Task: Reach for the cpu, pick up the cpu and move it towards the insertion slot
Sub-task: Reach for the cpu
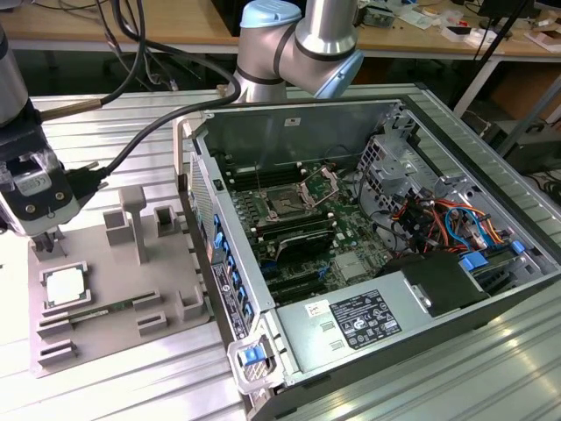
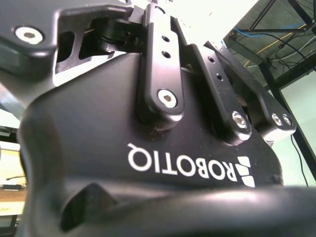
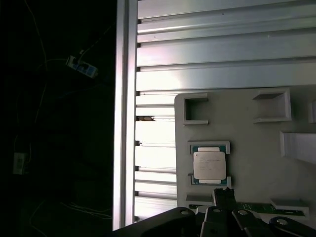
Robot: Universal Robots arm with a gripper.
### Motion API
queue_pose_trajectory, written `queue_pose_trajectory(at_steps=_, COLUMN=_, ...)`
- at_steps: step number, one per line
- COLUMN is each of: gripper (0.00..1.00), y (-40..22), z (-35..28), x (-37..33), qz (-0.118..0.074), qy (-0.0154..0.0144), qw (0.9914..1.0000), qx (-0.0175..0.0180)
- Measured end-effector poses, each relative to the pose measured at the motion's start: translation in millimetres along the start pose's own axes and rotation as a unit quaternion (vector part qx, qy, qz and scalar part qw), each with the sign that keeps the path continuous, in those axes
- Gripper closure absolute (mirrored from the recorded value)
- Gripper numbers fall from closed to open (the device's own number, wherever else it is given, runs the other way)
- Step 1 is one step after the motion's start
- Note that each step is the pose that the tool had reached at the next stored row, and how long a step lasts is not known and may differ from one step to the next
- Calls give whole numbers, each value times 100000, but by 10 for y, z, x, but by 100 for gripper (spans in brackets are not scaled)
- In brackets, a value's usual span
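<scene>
The cpu (image 1: pixel 66 285) is a small silvery square chip lying flat in a recess of the grey plastic tray (image 1: pixel 131 281) at the exterior view's left. My gripper (image 1: pixel 44 244) hangs well above the tray, roughly over the cpu and apart from it. In the first wrist view the cpu (image 3: pixel 209 164) lies on the tray (image 3: pixel 256 143) just beyond the gripper's dark tip (image 3: pixel 224 196). The insertion slot (image 1: pixel 285 204) is a dark square socket on the green circuit board inside the computer case, with its silver retention frame (image 1: pixel 320 184) hinged up.
The open computer case (image 1: pixel 368 228) fills the middle and right, with tall metal walls, cables (image 1: pixel 438 219) and a power supply (image 1: pixel 368 316). Upright posts (image 1: pixel 131 219) and a memory stick (image 1: pixel 101 309) sit on the tray. The robot's base (image 1: pixel 298 44) stands behind the case.
</scene>
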State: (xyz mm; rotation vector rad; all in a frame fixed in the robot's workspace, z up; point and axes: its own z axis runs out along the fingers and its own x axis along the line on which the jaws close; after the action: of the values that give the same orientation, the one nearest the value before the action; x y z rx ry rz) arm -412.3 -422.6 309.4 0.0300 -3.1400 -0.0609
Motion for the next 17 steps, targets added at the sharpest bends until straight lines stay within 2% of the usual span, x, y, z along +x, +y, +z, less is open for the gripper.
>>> queue_pose_trajectory(at_steps=12, gripper=89, y=-1, z=13, x=0, qz=0, qy=2, qw=100000, qx=-1)
queue_pose_trajectory(at_steps=15, gripper=89, y=-6, z=79, x=0, qz=2, qy=1, qw=100000, qx=0)
queue_pose_trajectory(at_steps=17, gripper=89, y=-7, z=84, x=0, qz=4, qy=3, qw=100000, qx=1)
